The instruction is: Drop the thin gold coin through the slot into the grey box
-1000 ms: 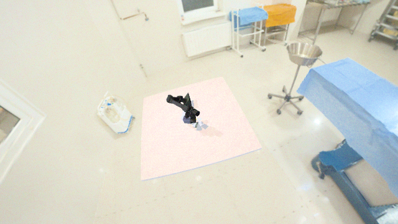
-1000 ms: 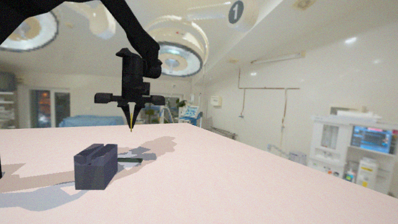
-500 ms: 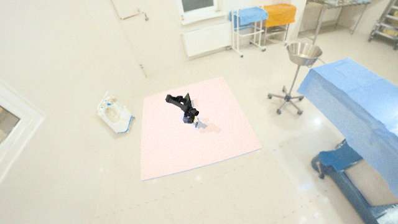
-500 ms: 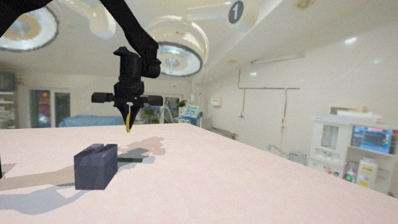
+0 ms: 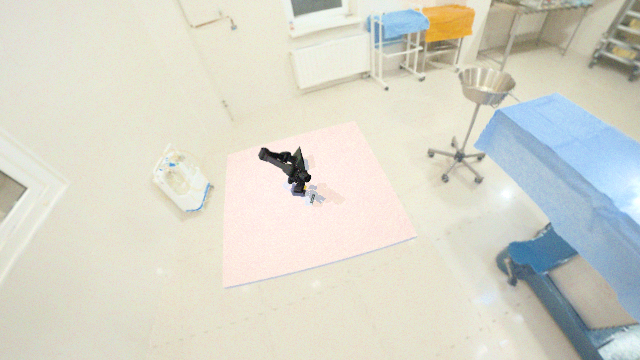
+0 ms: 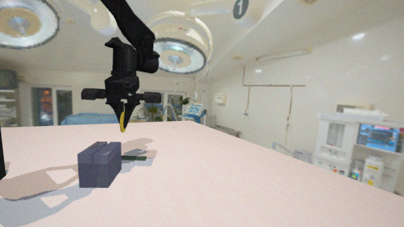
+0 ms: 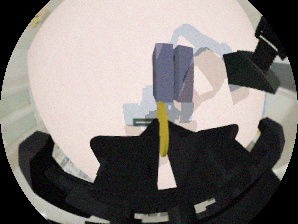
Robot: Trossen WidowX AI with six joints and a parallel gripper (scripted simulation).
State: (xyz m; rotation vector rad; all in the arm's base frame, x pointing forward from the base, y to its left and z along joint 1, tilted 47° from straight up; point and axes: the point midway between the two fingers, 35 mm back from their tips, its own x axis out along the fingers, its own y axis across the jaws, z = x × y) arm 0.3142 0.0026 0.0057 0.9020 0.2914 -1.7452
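Gold, thin round coin [image 6: 122, 122] — your black pincer [image 6: 123, 119] is clamped on it, edge-on, held in the air above the pale pink desk [image 6: 221, 176]. In the wrist view the coin [image 7: 162, 132] is roughly parallel to the slot but left of the slot of the closed grey box [image 7: 172, 72]. The flat dark-green holder [image 6: 134, 157] lies just beside the box [image 6: 99, 163] — nothing stands in it.
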